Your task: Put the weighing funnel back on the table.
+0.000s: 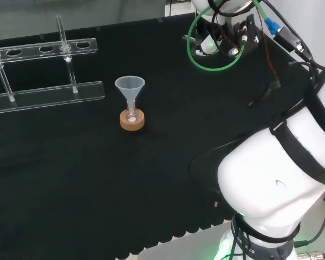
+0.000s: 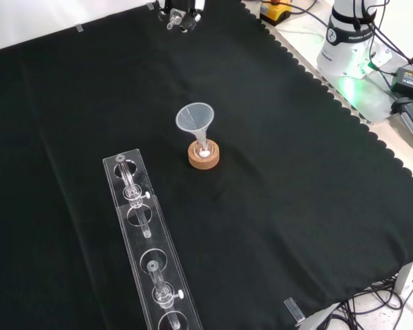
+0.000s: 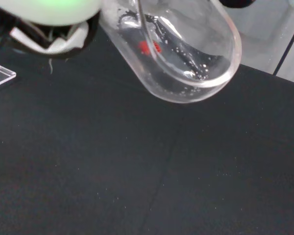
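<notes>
- Weighing funnel (image 3: 186, 63): a clear, rounded scoop with a smooth, thick rim. The hand (image 3: 49, 10) carries it clear of the black cloth (image 3: 137, 171). Fine pale specks cling to its inner wall, and a small red spot shows through it.
- The hand is clamped on the weighing funnel. The wrist view does not show how far it has closed, because the scoop's narrow end runs under the blurred white part of the hand, which is tinged green.
- At the left of the head view lies a clear plastic rack (image 1: 43, 51), long and flat, with round holes and thin upright posts. In the front view the rack (image 2: 151, 275) has small clear pieces in some of its holes.
- Next to the right stands the funnel (image 1: 130, 86), a translucent cone with its mouth up and its stem in a small flask on a cork ring (image 1: 132, 120). It is well apart from the hand.
- Farther right in the head view, the hand (image 1: 230, 38) hangs over the cloth's far edge, with a green cable (image 1: 197, 57) looped beside it. In the front view the hand (image 2: 179, 12) is at the top edge.
- At the right of the head view are the arm's glossy white links (image 1: 276, 179).
- The cloth (image 2: 296, 172) is matte black with a scalloped border. A pale surface with cables lies beyond it.
</notes>
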Tool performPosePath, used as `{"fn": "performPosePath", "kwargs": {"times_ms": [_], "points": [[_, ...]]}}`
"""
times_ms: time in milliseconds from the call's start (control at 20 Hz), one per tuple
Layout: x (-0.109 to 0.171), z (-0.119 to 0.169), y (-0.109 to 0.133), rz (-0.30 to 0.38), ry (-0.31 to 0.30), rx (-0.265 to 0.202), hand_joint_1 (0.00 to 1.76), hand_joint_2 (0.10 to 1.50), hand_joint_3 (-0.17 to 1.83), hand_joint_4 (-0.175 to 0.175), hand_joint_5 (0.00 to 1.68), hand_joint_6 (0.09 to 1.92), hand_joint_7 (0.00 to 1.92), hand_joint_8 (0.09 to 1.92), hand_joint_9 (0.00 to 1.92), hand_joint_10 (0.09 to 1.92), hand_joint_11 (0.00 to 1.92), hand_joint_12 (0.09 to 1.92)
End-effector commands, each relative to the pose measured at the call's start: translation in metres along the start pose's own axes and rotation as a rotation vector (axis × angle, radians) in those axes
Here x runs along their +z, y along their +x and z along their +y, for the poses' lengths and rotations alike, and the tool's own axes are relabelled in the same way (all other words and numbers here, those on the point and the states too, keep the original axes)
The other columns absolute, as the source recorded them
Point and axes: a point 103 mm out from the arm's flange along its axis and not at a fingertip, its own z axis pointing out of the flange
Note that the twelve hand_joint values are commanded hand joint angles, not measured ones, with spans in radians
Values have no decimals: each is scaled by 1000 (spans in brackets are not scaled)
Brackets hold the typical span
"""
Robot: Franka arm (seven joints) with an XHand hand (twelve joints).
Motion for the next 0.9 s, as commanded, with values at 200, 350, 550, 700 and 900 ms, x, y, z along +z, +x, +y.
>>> {"fn": "performPosePath", "kwargs": {"times_ms": [200, 350, 550, 700, 900], "points": [[11, 6, -9, 25, -9, 23, 1237, 450, 852, -175, 1662, 87, 1920, 230, 1920, 377, 1893, 301], [33, -1, -25, 58, -12, 23, 1237, 449, 852, -175, 1662, 87, 1920, 230, 1920, 377, 1893, 301], [64, -7, -46, 77, -6, 26, 1237, 449, 853, -175, 1662, 87, 1920, 231, 1920, 378, 1893, 300], [86, -12, -59, 90, -1, 24, 1237, 448, 854, -175, 1662, 87, 1920, 231, 1920, 378, 1893, 300], [120, -14, -70, 95, 34, 6, 1237, 448, 854, -175, 1662, 87, 1920, 231, 1920, 379, 1893, 300]]}}
